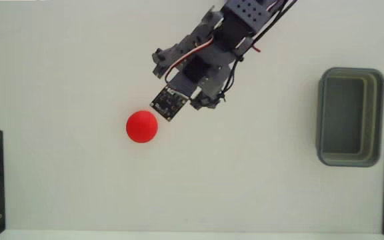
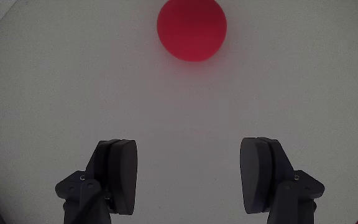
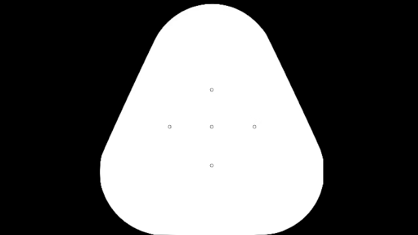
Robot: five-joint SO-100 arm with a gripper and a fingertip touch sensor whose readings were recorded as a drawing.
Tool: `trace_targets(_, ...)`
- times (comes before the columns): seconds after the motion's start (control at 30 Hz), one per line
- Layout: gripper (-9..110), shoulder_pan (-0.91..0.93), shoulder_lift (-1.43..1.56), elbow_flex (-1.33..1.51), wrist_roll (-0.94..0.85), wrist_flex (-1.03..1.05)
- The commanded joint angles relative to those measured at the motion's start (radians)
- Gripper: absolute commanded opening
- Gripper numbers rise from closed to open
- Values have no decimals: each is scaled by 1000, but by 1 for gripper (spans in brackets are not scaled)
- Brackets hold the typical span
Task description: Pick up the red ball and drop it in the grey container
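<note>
Hovering above the white table (image 1: 59,187), the gripper (image 2: 188,180) is holding its fingers (image 2: 120,174) spread wide, gripping nothing. In the wrist view the red ball (image 2: 191,29) is lying at twelve o'clock, apart from both. In the fixed view the grey container (image 1: 350,117) is sitting at three o'clock, well apart from the ball.

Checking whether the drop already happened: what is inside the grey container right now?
In the fixed view the grey container shows only its own bare floor and walls; nothing lies in it. The red ball sits on the table, outside. The wrist view does not show the container.
</note>
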Motion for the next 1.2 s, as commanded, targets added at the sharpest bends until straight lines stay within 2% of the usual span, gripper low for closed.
trace_targets(0.0, 110, 20, -1, -47, 5, -26)
trace_targets(1.17, 110, 20, -252, -164, 5, -160)
